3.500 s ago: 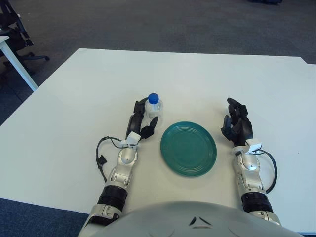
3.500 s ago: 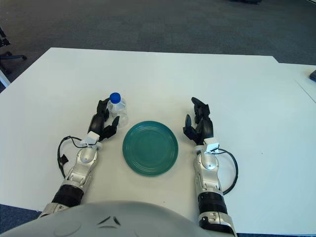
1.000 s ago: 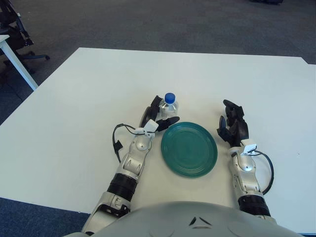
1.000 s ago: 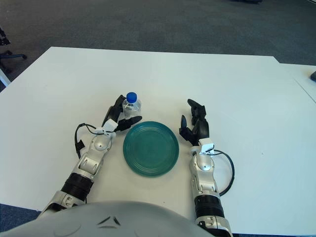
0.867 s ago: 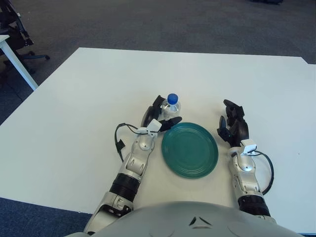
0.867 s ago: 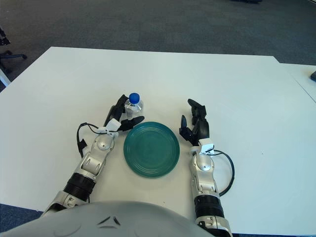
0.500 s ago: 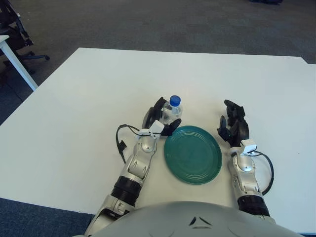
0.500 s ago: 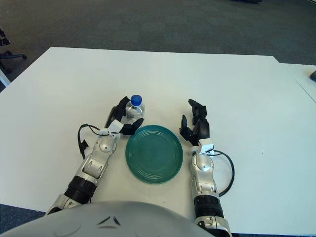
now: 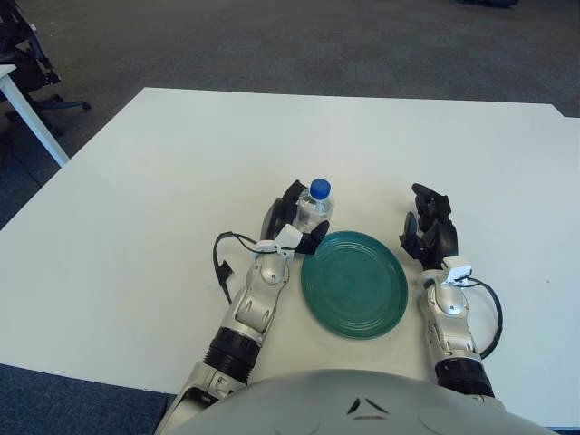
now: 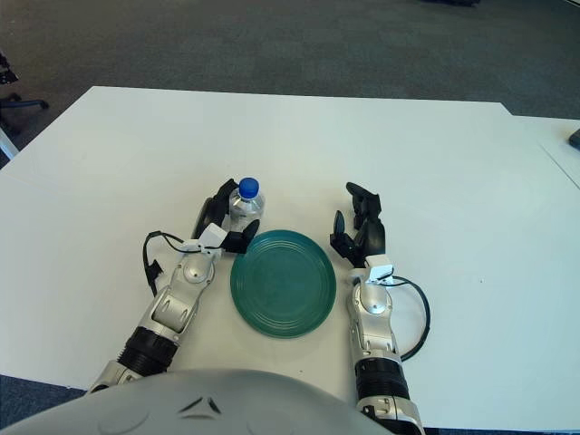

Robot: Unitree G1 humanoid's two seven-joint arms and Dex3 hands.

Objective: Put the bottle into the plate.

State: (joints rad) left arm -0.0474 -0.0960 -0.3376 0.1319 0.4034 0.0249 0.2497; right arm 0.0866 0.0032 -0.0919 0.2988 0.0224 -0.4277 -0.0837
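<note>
A small clear bottle (image 9: 316, 204) with a blue cap stands upright in my left hand (image 9: 295, 221), whose fingers are curled around its body. It is just beyond the far-left rim of the green plate (image 9: 354, 284), which lies on the white table. The bottle's base is hidden by my fingers, so I cannot tell whether it touches the table. My right hand (image 9: 428, 229) shows just right of the plate, fingers loosely spread and holding nothing.
The white table (image 9: 163, 154) stretches wide to the left, right and far side. A second table's corner (image 9: 7, 86) and office chairs (image 9: 23, 50) show at the far left over dark carpet.
Over the last seconds my left hand has pushed the bottle rightward from beside the plate's left to its far-left rim. The plate has shifted slightly right. The right hand has barely moved.
</note>
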